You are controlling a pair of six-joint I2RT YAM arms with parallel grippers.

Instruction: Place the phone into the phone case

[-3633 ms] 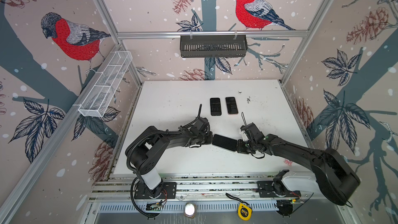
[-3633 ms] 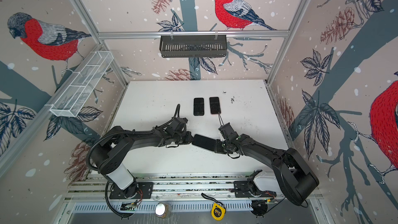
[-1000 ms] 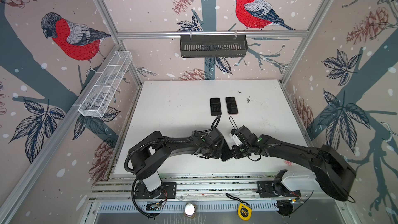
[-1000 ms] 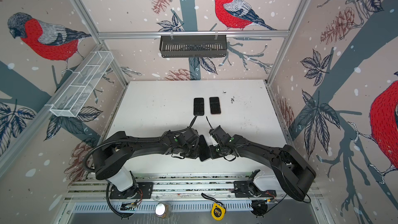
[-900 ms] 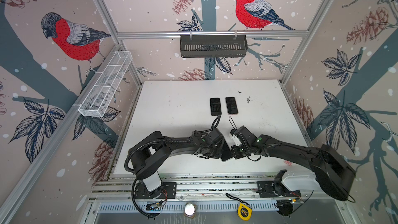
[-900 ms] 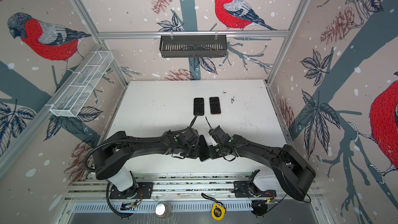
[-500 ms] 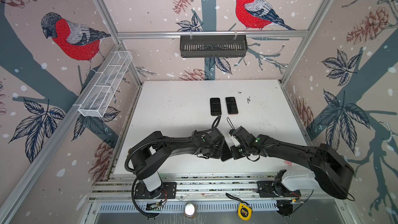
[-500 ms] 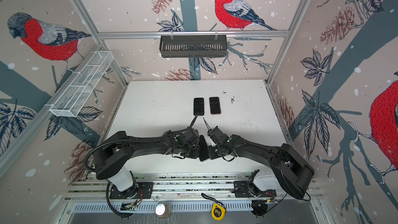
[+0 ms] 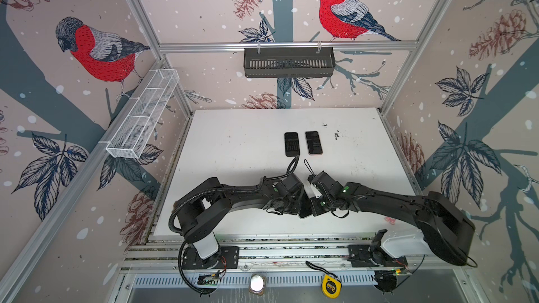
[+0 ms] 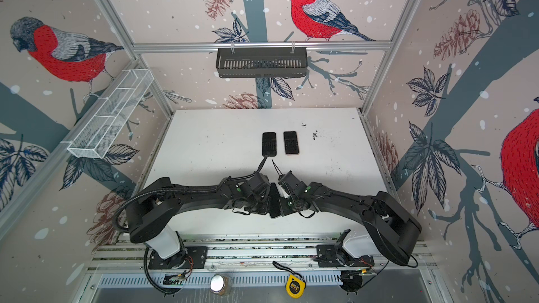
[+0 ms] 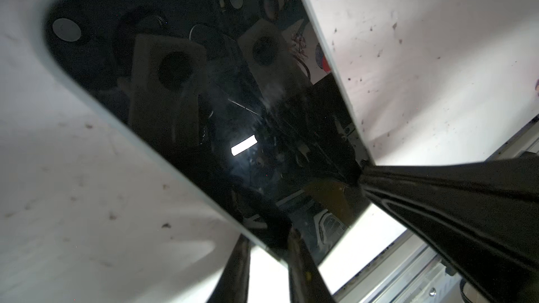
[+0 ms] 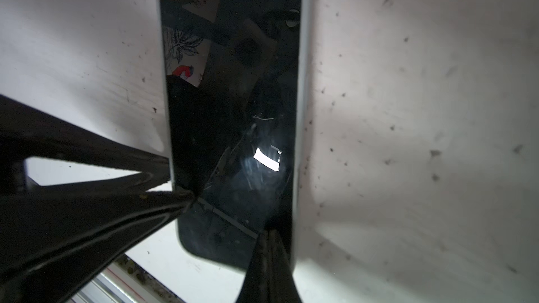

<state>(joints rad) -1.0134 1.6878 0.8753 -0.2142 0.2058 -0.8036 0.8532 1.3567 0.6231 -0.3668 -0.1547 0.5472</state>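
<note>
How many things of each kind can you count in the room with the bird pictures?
flat black slabs (phone or case, cannot tell which): 3
robot arms: 2
baskets: 2
yellow tape measure: 1
round silver thing: 1
Total: 9

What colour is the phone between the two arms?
The phone is glossy black with a pale rim, clearest in the right wrist view.
</note>
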